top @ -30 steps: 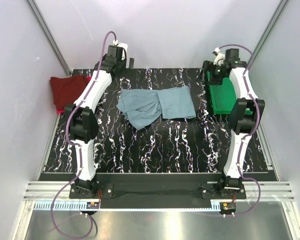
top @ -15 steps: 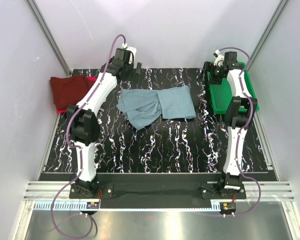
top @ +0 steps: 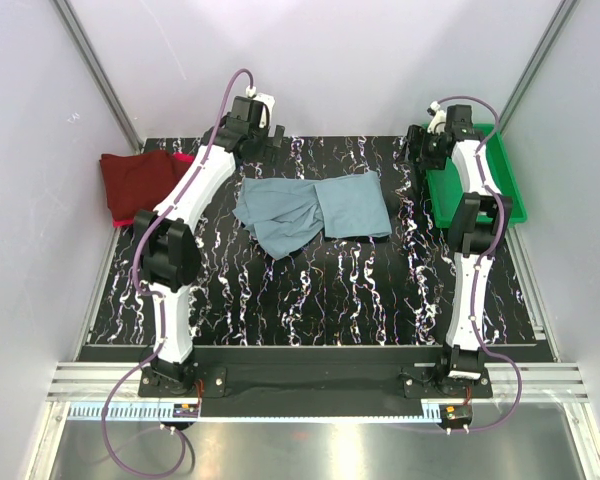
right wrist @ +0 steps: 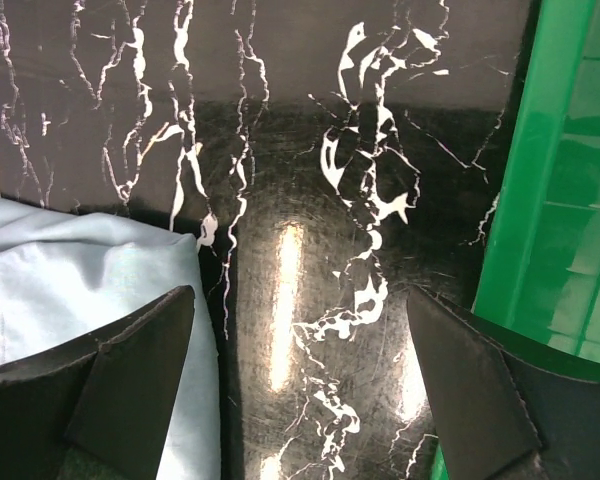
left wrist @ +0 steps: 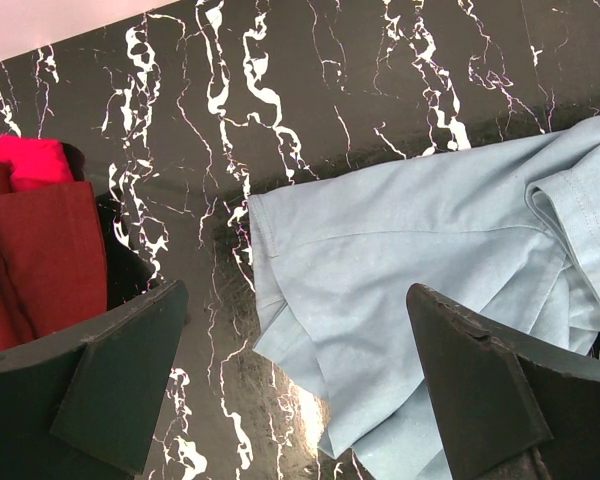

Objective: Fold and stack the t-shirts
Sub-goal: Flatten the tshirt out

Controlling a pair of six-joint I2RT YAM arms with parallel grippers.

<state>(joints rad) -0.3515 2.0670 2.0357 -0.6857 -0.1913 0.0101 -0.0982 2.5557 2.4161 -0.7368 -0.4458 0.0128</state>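
The grey-blue t-shirt lies rumpled and partly doubled over in the middle of the worktop, its long axis running left to right. Both arms reach to the far edge, so the cloth sits on the near side of each hand. The left hand hangs with its fingers wide apart and holds nothing. Its wrist view looks down at a slant on the shirt's far-left corner, with a hemmed edge and what seems to be a sleeve between the fingers. The right hand is likewise spread and empty, poised over bare worktop between the shirt's right edge and the green tray. Its own camera catches only a corner of blue cloth at the lower left, yet the right hand is judged the nearer of the two to a grasp. The top view gives the whole outline of the shirt and the maroon t-shirt folded at the far left. The left wrist view adds the bright red t-shirt touching the maroon one, though which overlaps which is unclear.
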